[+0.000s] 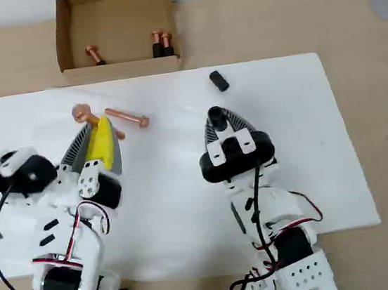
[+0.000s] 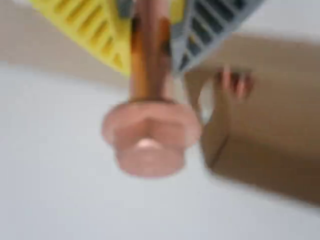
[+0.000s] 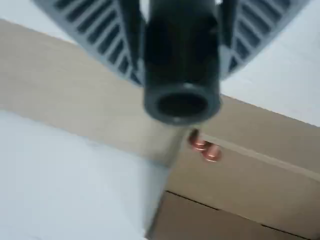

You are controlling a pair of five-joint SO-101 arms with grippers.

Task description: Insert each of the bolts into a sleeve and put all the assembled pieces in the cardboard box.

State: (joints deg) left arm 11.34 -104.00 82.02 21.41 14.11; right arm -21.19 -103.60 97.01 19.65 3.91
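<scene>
Bolt and sleeve are each in a gripper. The left gripper (image 1: 90, 129) pinches a copper bolt (image 2: 149, 135) by its shank between the yellow and grey fingers, with the flanged head sticking out past the tips. The right gripper (image 1: 217, 122) is clamped on a black sleeve (image 3: 182, 95), whose open bore faces away from the wrist.

Both parts look small, stiff and light, so weight should be no trouble. Slip is the likelier problem. The shank is smooth and round and could twist or slide between flat fingers, and the sleeve is a plain cylinder that may roll if set down. Holding the bolt on the shank close to the head, and the sleeve around its middle, seems the safest choice, as it leaves the ends free to meet.

A loose bolt (image 1: 127, 118) lies just beside the left gripper. A loose sleeve (image 1: 219, 81) lies beyond the right gripper, towards the cardboard box (image 1: 64, 40). Three assembled pieces sit inside the box, a pair (image 1: 162, 44) and a single one (image 1: 94, 55).

Work happens on a white sheet (image 1: 288, 162) spread over a pale wooden table (image 1: 372, 95). The box stands at the sheet's far edge, within reach of both arms.
</scene>
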